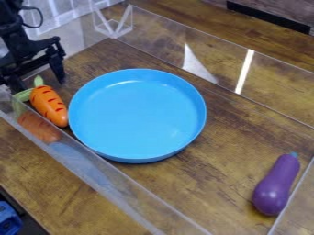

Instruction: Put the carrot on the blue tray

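Camera view: brown wood-grain tabletop [185, 193]

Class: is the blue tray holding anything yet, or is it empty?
Empty: the tray shows only bare blue, and the carrot lies beside it.

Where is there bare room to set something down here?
Bare wood lies between the blue tray and the eggplant. The tray's inside is bare too. Crowded: left of it, carrot and hand sit close together.
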Available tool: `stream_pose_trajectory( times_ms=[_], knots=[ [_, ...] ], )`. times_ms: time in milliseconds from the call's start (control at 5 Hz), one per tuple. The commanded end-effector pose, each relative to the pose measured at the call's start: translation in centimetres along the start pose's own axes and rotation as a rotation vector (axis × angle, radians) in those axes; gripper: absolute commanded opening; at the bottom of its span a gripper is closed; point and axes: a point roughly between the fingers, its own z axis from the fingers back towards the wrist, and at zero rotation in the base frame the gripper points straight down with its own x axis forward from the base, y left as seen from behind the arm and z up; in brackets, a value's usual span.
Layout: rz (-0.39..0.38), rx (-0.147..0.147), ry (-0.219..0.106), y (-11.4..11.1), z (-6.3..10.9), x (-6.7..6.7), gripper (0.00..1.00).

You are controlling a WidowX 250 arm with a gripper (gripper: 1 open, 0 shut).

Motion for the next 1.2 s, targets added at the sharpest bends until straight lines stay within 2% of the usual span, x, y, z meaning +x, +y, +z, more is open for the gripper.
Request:
stream_pose_trajectory(
  times_ms=[0, 600, 1000],
  knots=[
    [0.055, 0.006, -0.026, -0.3, -0.1, 0.2, 1.00],
    [0.049, 0.021, -0.027, -1.7, -0.5, -0.3, 1.00],
    [0.100, 0.031, -0.041, -2.1, -0.3, -0.6, 1.00]
  ],
)
